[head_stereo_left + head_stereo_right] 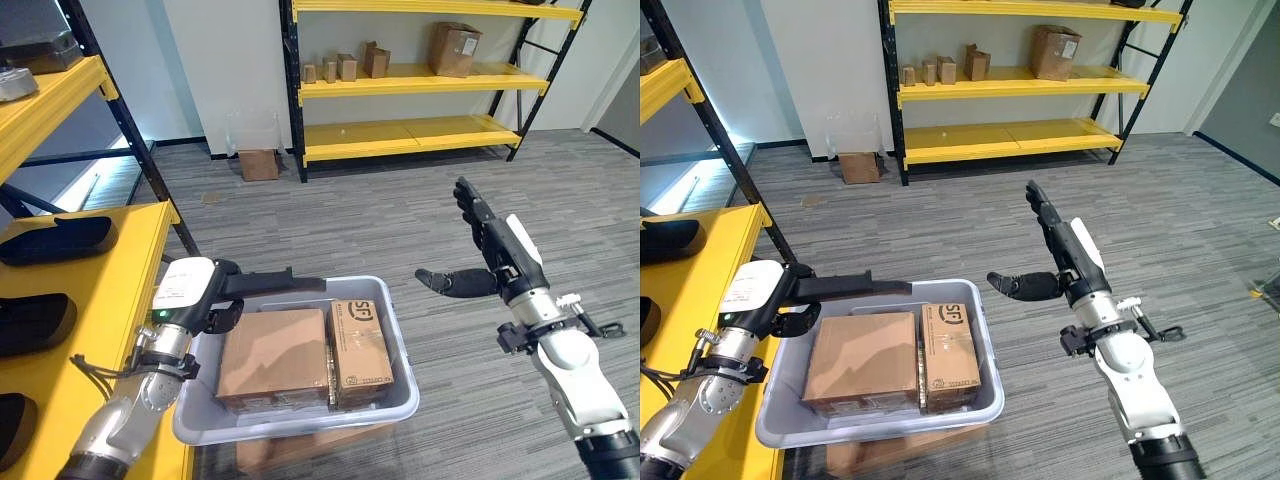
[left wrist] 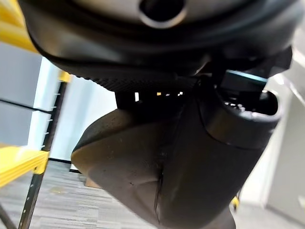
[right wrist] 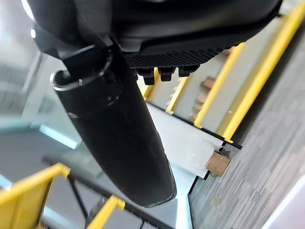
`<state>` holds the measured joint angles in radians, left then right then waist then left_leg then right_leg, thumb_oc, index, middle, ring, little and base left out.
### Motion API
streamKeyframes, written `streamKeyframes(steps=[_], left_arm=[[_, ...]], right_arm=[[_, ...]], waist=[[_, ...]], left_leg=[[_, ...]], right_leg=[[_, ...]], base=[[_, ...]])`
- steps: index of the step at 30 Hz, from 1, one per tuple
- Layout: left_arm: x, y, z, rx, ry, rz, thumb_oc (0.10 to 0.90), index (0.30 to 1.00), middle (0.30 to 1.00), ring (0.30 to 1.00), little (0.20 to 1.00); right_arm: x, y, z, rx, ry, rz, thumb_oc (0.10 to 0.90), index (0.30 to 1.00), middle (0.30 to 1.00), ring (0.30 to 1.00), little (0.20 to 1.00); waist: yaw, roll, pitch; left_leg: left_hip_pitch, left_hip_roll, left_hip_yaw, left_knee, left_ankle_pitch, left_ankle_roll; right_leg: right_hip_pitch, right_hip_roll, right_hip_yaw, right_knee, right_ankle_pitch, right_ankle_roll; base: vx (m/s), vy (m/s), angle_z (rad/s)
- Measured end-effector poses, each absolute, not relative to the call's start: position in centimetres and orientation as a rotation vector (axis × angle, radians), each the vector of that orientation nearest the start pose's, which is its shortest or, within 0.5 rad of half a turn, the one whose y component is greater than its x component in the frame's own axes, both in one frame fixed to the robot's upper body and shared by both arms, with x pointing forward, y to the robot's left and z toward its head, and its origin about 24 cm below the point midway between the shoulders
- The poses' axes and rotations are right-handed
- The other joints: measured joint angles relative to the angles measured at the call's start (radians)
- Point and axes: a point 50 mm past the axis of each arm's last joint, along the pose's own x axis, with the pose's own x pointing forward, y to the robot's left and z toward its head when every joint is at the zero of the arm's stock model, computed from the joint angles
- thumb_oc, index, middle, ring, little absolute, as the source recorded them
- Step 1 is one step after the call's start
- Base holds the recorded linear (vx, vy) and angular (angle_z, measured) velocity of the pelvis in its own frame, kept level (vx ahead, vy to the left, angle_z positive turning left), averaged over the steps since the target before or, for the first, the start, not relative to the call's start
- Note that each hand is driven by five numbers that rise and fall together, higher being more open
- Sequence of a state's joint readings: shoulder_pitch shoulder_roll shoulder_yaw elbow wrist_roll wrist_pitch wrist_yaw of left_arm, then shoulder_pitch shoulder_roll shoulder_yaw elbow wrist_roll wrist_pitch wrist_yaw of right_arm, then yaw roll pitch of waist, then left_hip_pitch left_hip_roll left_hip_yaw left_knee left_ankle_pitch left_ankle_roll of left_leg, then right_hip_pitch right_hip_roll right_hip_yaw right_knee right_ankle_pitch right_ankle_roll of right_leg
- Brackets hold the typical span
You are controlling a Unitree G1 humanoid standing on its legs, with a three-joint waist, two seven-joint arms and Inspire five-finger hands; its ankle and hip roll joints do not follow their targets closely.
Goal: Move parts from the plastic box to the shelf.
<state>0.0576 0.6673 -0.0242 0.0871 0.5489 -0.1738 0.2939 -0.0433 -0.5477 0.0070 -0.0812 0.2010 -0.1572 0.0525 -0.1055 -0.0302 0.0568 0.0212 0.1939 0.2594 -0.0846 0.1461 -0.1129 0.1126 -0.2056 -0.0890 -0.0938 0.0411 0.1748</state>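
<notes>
A grey plastic box [image 1: 404,392] stands in front of me and holds a large cardboard carton [image 1: 272,355] beside a smaller one [image 1: 360,345]. My left hand [image 1: 228,286] hovers over the box's far left corner, closed on a black moulded part reaching along the far rim above the large carton. My right hand [image 1: 495,248] is raised in the air to the right of the box, open, with its fingers pointing up and its thumb stretched towards the box. My right hand holds nothing. The yellow shelf [image 1: 120,320] runs along my left side.
Black moulded parts [image 1: 55,240] lie on the left shelf's lower board. The plastic box rests on a cardboard box [image 1: 300,450]. Across the grey floor, a far yellow rack [image 1: 420,135] carries several cartons, and one carton [image 1: 259,164] sits on the floor beside it.
</notes>
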Motion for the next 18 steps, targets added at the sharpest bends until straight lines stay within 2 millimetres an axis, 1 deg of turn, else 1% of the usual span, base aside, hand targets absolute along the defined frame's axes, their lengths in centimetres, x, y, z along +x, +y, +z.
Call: streamKeyframes(steps=[2, 4, 5, 8, 9, 11, 13, 14, 15, 16, 17, 18], left_arm=[[23.2, 26.5, 7.5, 1.095, -0.183, 0.167, 0.400, 0.300, 0.300, 0.300, 0.300], [23.0, 26.2, 7.6, 1.077, -0.194, 0.173, 0.400, 0.300, 0.300, 0.300, 0.300], [22.6, 26.0, 8.0, 1.030, -0.211, 0.191, 0.400, 0.300, 0.300, 0.300, 0.300], [22.5, 25.2, 8.4, 0.991, -0.244, 0.192, 0.400, 0.300, 0.300, 0.300, 0.300], [22.3, 24.9, 8.5, 0.946, -0.253, 0.199, 0.400, 0.300, 0.300, 0.300, 0.300], [21.9, 23.9, 8.8, 0.842, -0.283, 0.217, 0.400, 0.300, 0.300, 0.300, 0.300], [21.8, 23.7, 8.9, 0.826, -0.291, 0.215, 0.400, 0.300, 0.300, 0.300, 0.300], [21.4, 24.1, 9.1, 0.806, -0.292, 0.251, 0.400, 0.300, 0.300, 0.300, 0.300], [21.0, 24.6, 9.5, 0.812, -0.305, 0.281, 0.400, 0.300, 0.300, 0.300, 0.300], [21.0, 24.7, 9.9, 0.813, -0.322, 0.303, 0.400, 0.300, 0.300, 0.300, 0.300], [21.1, 25.0, 10.6, 0.810, -0.347, 0.326, 0.400, 0.300, 0.300, 0.300, 0.300], [21.1, 25.1, 10.7, 0.807, -0.350, 0.331, 0.400, 0.300, 0.300, 0.300, 0.300]], right_arm=[[25.0, -22.8, 10.0, -0.305, -0.225, 0.092, 0.900, 1.000, 1.000, 1.000, 1.000], [24.5, -23.0, 9.0, -0.288, -0.184, 0.068, 0.900, 1.000, 1.000, 1.000, 1.000], [24.2, -22.9, 8.5, -0.277, -0.163, 0.064, 0.900, 1.000, 1.000, 1.000, 1.000], [24.2, -22.6, 8.2, -0.249, -0.160, 0.043, 0.900, 1.000, 1.000, 1.000, 1.000], [24.2, -22.3, 8.2, -0.238, -0.164, 0.038, 0.900, 1.000, 1.000, 1.000, 1.000], [24.7, -21.1, 8.3, -0.236, -0.178, 0.069, 0.900, 1.000, 1.000, 1.000, 1.000], [24.9, -20.6, 8.3, -0.238, -0.178, 0.095, 0.900, 1.000, 1.000, 1.000, 1.000], [25.5, -19.9, 8.7, -0.236, -0.197, 0.107, 0.900, 1.000, 1.000, 1.000, 1.000], [26.0, -19.2, 9.2, -0.230, -0.225, 0.123, 0.900, 1.000, 1.000, 1.000, 1.000], [26.3, -18.7, 9.7, -0.236, -0.245, 0.140, 0.900, 1.000, 1.000, 1.000, 1.000], [27.0, -18.0, 10.7, -0.248, -0.288, 0.157, 0.900, 1.000, 1.000, 1.000, 1.000], [27.4, -17.8, 11.5, -0.274, -0.325, 0.157, 0.900, 1.000, 1.000, 1.000, 1.000]], waist=[[-0.001, 0.008, 0.001], [0.001, 0.015, 0.002], [0.000, 0.023, 0.002], [0.001, 0.041, 0.002], [0.001, 0.050, 0.005], [-0.001, 0.081, 0.024], [0.003, 0.099, 0.031], [0.006, 0.109, 0.045], [0.009, 0.106, 0.065], [0.018, 0.100, 0.069], [0.057, 0.095, 0.077], [0.087, 0.104, 0.088]], left_leg=[[0.000, -0.005, 0.002, 0.000, -0.001, 0.001], [0.000, -0.005, 0.002, 0.000, 0.000, 0.001], [0.000, -0.005, 0.003, 0.000, 0.000, 0.001], [0.000, -0.005, 0.001, 0.001, 0.000, 0.001], [-0.001, -0.005, 0.001, 0.004, 0.002, 0.001], [-0.002, 0.001, 0.001, 0.004, 0.006, 0.001], [-0.002, 0.009, 0.002, 0.005, 0.008, -0.002], [-0.006, 0.025, 0.014, 0.007, 0.012, -0.005], [-0.011, 0.039, 0.025, 0.009, 0.019, -0.011], [-0.036, 0.054, 0.022, 0.013, 0.031, -0.019], [-0.077, 0.096, 0.007, 0.011, 0.067, -0.042], [-0.102, 0.118, -0.009, 0.012, 0.095, -0.054]], right_leg=[[0.001, -0.009, 0.000, 0.000, -0.002, 0.002], [0.002, -0.009, 0.000, 0.000, -0.002, 0.003], [0.002, -0.009, 0.000, 0.000, -0.002, 0.003], [0.002, -0.006, 0.000, 0.002, -0.002, 0.004], [0.000, -0.002, 0.000, 0.008, -0.003, 0.004], [-0.020, 0.003, 0.007, 0.037, -0.013, 0.005], [-0.025, 0.012, 0.009, 0.046, -0.015, 0.003], [-0.081, 0.023, 0.027, 0.131, -0.051, -0.002], [-0.142, 0.033, 0.045, 0.224, -0.097, -0.018], [-0.203, 0.046, 0.047, 0.312, -0.136, -0.039], [-0.292, 0.088, 0.039, 0.426, -0.184, -0.076], [-0.332, 0.113, 0.023, 0.482, -0.208, -0.094]], base=[[-0.01, -0.017, 0.00], [-0.01, -0.024, 0.00], [-0.02, -0.034, 0.00], [-0.07, -0.078, 0.01], [-0.13, -0.087, 0.01], [-0.14, -0.105, -0.04], [-0.19, -0.253, -0.11], [-0.16, -0.308, -0.28], [-0.14, -0.339, -0.30], [-0.20, -0.437, -0.20], [-0.21, -0.407, -0.01], [-0.25, -0.397, 0.22]])
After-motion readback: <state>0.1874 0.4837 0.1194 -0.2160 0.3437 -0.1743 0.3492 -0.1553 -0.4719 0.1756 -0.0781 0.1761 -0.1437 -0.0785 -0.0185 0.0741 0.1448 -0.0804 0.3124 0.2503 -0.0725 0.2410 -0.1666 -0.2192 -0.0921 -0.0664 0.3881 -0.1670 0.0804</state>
